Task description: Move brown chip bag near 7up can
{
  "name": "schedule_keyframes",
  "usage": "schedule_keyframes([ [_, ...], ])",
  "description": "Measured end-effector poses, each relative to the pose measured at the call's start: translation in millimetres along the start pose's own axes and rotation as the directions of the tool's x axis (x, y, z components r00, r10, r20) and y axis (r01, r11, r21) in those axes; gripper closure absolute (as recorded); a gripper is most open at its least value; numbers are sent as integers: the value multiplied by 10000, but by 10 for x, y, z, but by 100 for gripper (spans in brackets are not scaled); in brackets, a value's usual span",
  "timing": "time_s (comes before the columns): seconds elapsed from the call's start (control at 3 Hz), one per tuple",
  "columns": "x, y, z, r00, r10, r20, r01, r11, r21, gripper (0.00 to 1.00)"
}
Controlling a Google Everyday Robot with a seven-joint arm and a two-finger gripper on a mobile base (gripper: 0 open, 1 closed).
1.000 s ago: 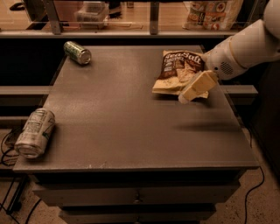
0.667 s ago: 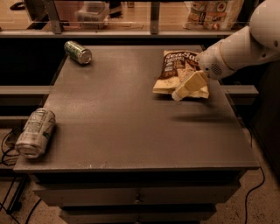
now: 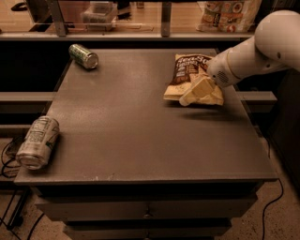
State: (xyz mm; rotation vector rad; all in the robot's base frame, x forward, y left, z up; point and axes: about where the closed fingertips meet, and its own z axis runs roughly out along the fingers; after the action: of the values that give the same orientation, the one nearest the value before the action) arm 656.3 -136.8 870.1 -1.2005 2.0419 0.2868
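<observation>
The brown chip bag [image 3: 187,70] lies flat at the back right of the table, dark brown upper part away from me, pale yellow lower part toward me. My gripper [image 3: 196,91] comes in from the right on a white arm [image 3: 255,51] and sits over the bag's pale lower edge, hiding part of it. The 7up can [image 3: 37,142], shiny green, lies on its side at the table's back left corner, far from the bag.
A pale silvery-white can [image 3: 84,56] lies on its side at the front left of the grey table [image 3: 140,140]. A glass barrier and shelf with packaged goods [image 3: 227,11] run behind the table. Cables hang at the floor on both sides.
My gripper has moved left and slightly back, from the bag's right front corner to over its pale lower edge. The bag and both cans have not moved.
</observation>
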Motion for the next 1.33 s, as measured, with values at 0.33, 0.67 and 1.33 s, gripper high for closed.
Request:
schedule_keyframes([
  [0.33,69,-106,100,9998,194,-14,-194,9997,155,1],
  [0.67,109,-176,92,9996,180,-222,-173,9993,327,22],
  [1.33,-54,-163,45,9998,-122,-155,124,9999,104,77],
])
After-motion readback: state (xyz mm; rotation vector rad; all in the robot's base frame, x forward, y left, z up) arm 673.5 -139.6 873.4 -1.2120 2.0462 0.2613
